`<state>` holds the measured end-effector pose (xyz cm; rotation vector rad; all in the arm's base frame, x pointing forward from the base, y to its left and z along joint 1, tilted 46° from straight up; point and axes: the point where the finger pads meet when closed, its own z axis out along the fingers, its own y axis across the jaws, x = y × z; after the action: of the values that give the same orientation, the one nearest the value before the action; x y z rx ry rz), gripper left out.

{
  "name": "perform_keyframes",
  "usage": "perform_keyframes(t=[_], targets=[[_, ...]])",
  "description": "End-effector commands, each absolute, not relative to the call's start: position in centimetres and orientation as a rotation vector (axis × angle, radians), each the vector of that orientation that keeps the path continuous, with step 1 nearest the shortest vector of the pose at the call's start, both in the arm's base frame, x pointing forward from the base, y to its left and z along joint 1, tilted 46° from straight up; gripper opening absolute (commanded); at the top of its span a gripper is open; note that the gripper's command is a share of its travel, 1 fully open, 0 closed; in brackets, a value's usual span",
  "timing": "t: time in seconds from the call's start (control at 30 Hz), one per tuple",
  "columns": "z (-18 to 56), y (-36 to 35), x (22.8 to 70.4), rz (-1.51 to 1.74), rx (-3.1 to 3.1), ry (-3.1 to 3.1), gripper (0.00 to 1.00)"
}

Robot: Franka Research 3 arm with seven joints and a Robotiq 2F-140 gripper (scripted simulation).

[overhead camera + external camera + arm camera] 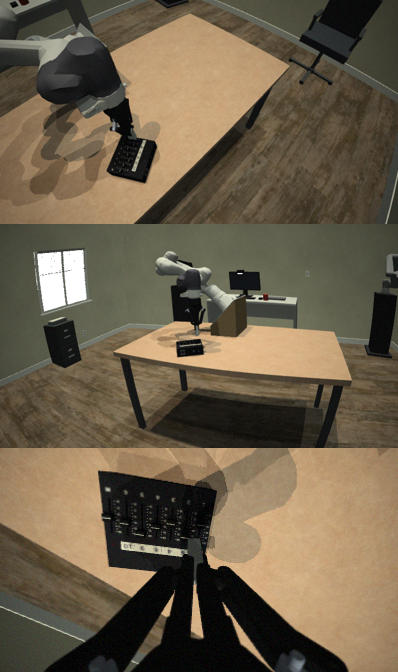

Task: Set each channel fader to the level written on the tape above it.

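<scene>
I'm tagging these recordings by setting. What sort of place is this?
Probably an office or a small lab room. A desk against the wall carries a monitor, a black filing cabinet stands under the window, and a swivel chair sits beside the wooden table where the arm works.

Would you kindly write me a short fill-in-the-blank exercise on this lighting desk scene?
1. The black lighting desk stands on the tan wooden ____.
2. The dark two-finger gripper has its fingers ____, holding nothing.
3. The strip of tape bearing the levels is ____ in colour.
4. On the floor beyond the table stands a black office ____.

Missing words: table; shut; white; chair
</scene>
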<state>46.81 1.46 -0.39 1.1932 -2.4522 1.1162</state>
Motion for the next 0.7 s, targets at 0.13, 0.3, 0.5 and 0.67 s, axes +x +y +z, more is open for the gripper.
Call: perform_keyframes(t=[0.13, 0.3, 0.5, 0.67], targets=[[1.1, 0.1, 47.9, 1.003, 1.573, -2.102, 0.0], [2.6, -1.3, 48.8, 0.989, 1.677, -1.985, 0.0], [3.8, -2.5, 49.6, 0.974, 1.78, -1.845, 0.0], [5.2, -3.9, 50.3, 0.959, 1.869, -1.708, 0.0]])
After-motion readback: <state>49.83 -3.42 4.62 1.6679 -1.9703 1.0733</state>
